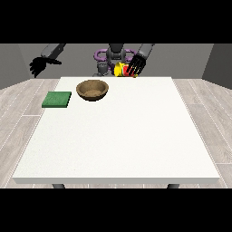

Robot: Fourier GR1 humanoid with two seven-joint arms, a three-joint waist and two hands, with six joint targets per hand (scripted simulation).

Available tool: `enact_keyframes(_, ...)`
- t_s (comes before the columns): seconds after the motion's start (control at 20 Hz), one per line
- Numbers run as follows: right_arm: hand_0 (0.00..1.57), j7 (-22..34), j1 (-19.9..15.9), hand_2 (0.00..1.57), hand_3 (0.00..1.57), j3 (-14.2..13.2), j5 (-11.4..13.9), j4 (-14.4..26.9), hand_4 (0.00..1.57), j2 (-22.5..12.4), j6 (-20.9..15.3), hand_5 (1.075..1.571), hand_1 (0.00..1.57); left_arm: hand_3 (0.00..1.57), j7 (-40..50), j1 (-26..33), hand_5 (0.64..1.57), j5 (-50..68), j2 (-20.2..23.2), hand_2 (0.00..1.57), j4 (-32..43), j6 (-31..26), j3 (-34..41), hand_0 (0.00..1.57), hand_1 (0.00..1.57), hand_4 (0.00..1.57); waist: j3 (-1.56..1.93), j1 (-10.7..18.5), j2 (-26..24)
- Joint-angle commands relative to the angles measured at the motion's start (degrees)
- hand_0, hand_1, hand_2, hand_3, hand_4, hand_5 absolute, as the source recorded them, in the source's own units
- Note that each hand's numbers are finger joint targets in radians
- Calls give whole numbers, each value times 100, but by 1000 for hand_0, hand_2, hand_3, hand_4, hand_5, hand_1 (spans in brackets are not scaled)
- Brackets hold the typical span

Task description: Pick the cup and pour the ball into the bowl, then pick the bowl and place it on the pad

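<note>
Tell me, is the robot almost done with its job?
Not nearly. The hand at the view's right is curled round the yellow cup, lifted behind the table's far edge. The ball hasn't been poured yet. The wooden bowl sits on the table, beside the green pad, not on it.

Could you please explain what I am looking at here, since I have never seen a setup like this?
This is one picture, taken from across a white table and facing a humanoid robot standing behind it. Its two arms end in black hands. On the table lie a brown bowl and, beside it, a flat green pad. The hand at the view's right is wrapped round a yellow cup, held above the table's far edge. The hand at the view's left hangs off to the side, holding nothing.
</note>
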Motion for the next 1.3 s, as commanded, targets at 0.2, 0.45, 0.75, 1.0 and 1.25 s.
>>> enact_keyframes(0.2, 0, 63, -427, 0, 0, 62, 49, 291, 0, -146, 99, 1548, 0, 1559, 1629, -532, 1571, -1215, -176, 1571, -188, -225, -1037, 822, 822, 881, -1, -267, 51)
enact_keyframes(0.45, 0, 157, -777, 0, 180, 250, 260, 191, 0, 62, -435, 1534, 0, 1571, 1868, -611, 1565, -1785, -179, 1571, -229, -436, -1300, 549, 549, 935, -6, -237, 193)
enact_keyframes(0.75, 0, 234, -1253, 0, 273, 374, 328, 249, 0, 368, -763, 1527, 0, 1571, 2486, -824, 1570, -2546, -180, 1571, -330, -678, -2004, 373, 373, 899, -4, -259, 468)
enact_keyframes(1.0, 0, 775, -1697, 0, 218, 378, 156, 263, 0, 252, -513, 1527, 0, 1571, 2815, -599, 1556, -2708, -180, 1571, -510, -1229, -2662, 0, 0, 884, -6, -539, 381)
enact_keyframes(1.25, 0, 319, -1503, 0, 190, 285, 140, 445, 0, 207, -421, 1521, 0, 1571, 2522, -1012, 1434, -2975, -180, 1571, -645, -2168, -2806, 0, 0, 1196, -2, -425, 521)
